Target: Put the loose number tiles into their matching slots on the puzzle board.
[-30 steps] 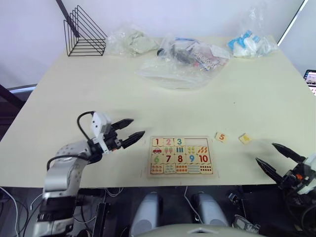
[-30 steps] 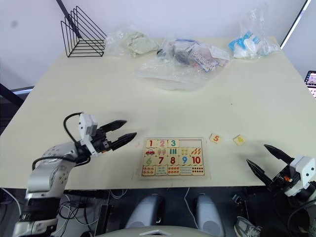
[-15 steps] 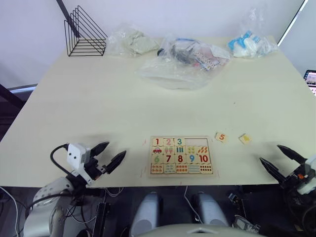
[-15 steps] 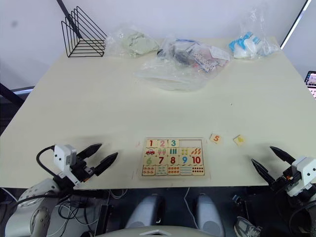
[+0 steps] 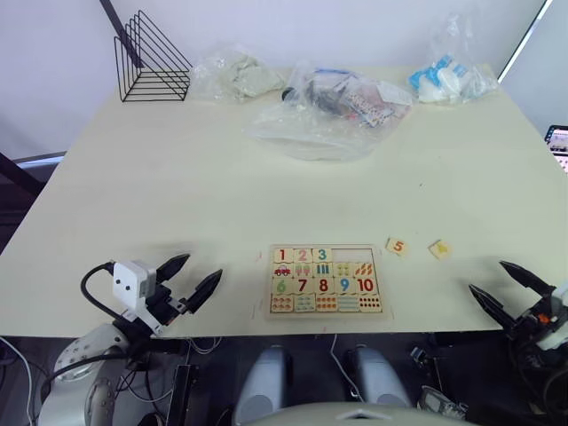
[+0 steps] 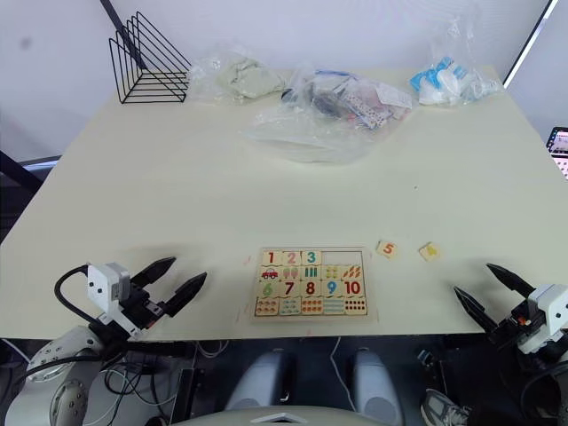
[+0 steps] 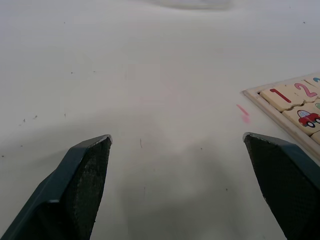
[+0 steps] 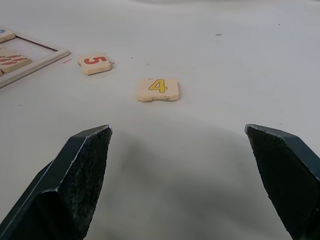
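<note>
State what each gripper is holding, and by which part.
Nothing is held: the left gripper and right gripper are open and empty.

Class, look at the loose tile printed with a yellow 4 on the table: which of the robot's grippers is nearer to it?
Right. The right gripper hovers open at the table's near edge, just off the 4 tile. The left gripper, also open, sits just beyond the puzzle board, on its other side.

Black wire rack at far left corner of table. Clear bags along far edge: one with pale cloth, a big one mid-table, one with blue items.
</note>
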Controlling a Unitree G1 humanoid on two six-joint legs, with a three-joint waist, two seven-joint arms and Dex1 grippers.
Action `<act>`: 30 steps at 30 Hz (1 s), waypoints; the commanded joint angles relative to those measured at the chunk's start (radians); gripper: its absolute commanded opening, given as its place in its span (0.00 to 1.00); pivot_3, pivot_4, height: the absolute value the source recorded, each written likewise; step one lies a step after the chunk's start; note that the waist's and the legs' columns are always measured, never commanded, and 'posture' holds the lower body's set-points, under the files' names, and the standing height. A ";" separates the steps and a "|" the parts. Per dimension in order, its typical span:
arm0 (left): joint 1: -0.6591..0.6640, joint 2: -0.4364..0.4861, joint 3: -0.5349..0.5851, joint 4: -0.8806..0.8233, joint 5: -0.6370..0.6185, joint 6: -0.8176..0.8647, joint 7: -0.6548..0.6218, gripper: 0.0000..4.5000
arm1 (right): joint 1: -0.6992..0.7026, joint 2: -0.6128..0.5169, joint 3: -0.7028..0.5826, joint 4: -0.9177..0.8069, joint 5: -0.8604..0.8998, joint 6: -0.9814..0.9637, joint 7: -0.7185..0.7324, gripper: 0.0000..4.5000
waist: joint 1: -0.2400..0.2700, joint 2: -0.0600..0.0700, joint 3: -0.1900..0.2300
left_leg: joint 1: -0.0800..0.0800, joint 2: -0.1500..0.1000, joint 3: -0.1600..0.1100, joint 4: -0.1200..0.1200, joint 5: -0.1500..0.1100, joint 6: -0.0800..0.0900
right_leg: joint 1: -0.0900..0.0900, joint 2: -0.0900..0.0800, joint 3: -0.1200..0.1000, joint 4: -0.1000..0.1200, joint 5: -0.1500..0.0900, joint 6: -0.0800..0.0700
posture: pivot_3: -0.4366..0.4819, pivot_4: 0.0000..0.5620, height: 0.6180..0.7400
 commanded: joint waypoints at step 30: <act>-0.012 0.026 -0.024 -0.014 0.002 -0.030 -0.018 0.99 | -0.022 -0.003 0.000 -0.023 -0.004 -0.016 -0.007 1.00 | -0.001 0.000 0.000 | 0.000 0.000 0.000 0.000 0.000 0.000 | 0.000 0.000 0.000 0.000 0.000 0.000 | 0.48 0.27 1.00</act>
